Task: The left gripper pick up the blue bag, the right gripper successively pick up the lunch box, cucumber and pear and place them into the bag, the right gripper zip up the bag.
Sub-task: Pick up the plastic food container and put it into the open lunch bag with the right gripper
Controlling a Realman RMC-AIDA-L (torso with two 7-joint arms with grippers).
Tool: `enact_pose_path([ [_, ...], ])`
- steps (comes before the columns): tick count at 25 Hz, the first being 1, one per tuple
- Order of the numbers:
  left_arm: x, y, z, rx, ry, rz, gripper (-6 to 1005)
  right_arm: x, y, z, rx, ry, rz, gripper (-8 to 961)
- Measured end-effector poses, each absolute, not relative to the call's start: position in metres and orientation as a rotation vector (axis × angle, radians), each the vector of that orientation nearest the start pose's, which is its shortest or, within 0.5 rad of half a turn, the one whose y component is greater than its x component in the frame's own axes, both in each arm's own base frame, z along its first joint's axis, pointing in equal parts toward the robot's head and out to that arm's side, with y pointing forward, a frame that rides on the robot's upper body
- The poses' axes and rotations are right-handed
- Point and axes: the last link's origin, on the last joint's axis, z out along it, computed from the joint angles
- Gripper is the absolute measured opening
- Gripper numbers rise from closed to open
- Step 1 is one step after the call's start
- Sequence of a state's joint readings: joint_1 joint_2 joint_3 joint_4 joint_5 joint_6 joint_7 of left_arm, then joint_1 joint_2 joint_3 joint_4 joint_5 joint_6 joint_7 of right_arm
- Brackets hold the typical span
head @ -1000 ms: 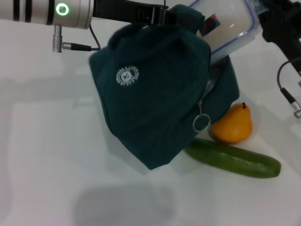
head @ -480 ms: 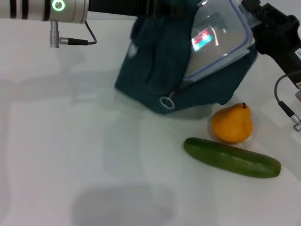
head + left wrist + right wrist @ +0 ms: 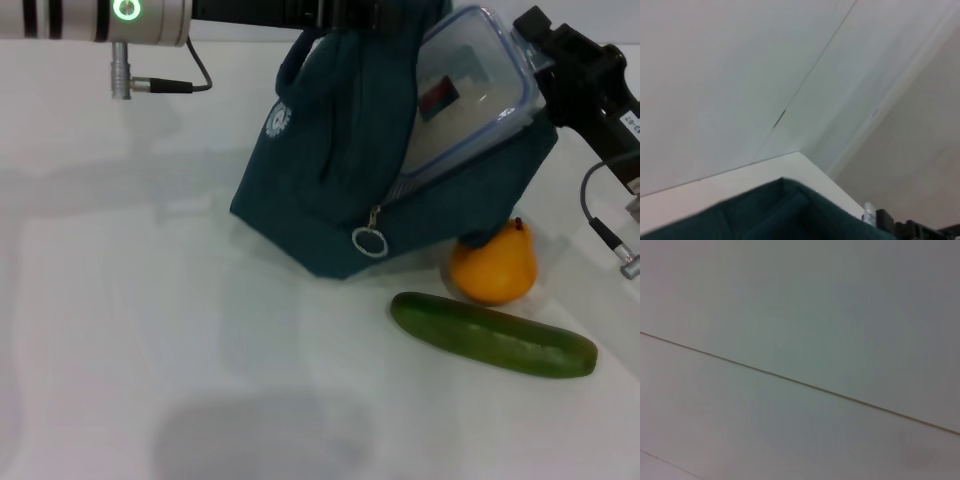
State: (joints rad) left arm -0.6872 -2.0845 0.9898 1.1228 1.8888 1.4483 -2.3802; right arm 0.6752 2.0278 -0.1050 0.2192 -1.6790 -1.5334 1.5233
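The blue bag [image 3: 330, 170] hangs tilted from my left gripper [image 3: 345, 12], which is shut on its top edge at the head view's upper border. The bag's mouth faces right, and its zip pull ring [image 3: 369, 241] dangles at the lower edge. The clear lunch box [image 3: 470, 90] with its blue rim sits partly inside that mouth. My right gripper [image 3: 535, 45] is shut on the box's outer corner. The orange pear [image 3: 493, 265] lies just under the bag's right corner, and the cucumber [image 3: 492, 334] is in front of it. Bag fabric [image 3: 780, 215] also shows in the left wrist view.
The white table [image 3: 150, 350] stretches out in front and to the left of the bag. A cable with a metal plug [image 3: 121, 78] hangs from the left wrist, and another cable [image 3: 610, 240] hangs by the right arm. The right wrist view shows only a plain pale surface.
The bag has swung and tilted so that its mouth faces the right arm. The lunch box has gone from above the bag into its opening. The bag's corner now overlaps the pear's top.
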Motion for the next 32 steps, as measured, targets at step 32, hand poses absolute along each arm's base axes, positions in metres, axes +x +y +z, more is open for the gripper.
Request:
enact_pose_path([
  [32,-0.120,0.390,0.036,-2.680,-1.139,-0.793,67,0.181,0.351,-0.052,-2.054,1.545,1.798,127],
])
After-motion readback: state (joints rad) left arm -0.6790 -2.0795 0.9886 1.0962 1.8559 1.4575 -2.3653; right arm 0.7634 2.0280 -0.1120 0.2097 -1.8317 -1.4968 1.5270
